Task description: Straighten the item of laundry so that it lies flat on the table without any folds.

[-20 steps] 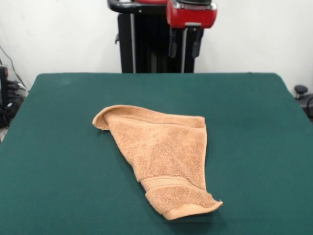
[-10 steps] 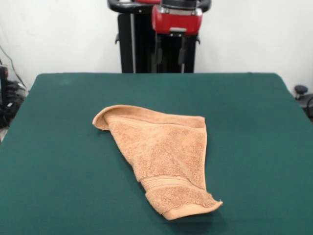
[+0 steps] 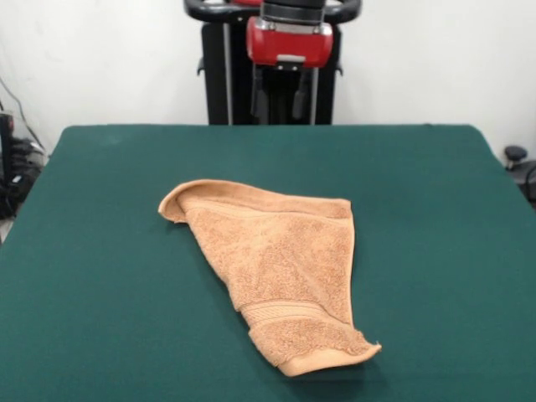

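The orange-tan terry towel (image 3: 280, 264) lies on the dark green table (image 3: 100, 276), a little in front of the middle. It is folded over into a rough triangle: a rolled edge at the far left, a narrow hemmed end with a woven band at the near right. My gripper (image 3: 278, 102) hangs from its red head in front of the black pedestal, above the table's far edge. Its two dark fingers (image 3: 260, 100) stand apart with nothing between them. It is well clear of the towel.
The black pedestal (image 3: 234, 92) stands behind the table's far edge. Cables and dark gear (image 3: 12, 172) sit off the left side, and a small black object (image 3: 515, 155) off the right. Green cloth lies bare all round the towel.
The gripper head has moved to the left along the table's far edge over the last second. The towel has not moved.
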Robot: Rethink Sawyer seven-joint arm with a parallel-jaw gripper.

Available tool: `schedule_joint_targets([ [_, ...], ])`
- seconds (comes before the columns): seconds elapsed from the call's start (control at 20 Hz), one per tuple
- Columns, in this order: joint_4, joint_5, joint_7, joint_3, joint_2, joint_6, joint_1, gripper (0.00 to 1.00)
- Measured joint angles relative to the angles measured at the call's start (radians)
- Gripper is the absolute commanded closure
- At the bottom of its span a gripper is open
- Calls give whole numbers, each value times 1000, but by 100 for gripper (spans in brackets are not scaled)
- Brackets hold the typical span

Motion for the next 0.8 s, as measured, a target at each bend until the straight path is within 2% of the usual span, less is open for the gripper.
schedule_joint_targets([
  [0.8,1,0,0,2,0,0,-31,0],
])
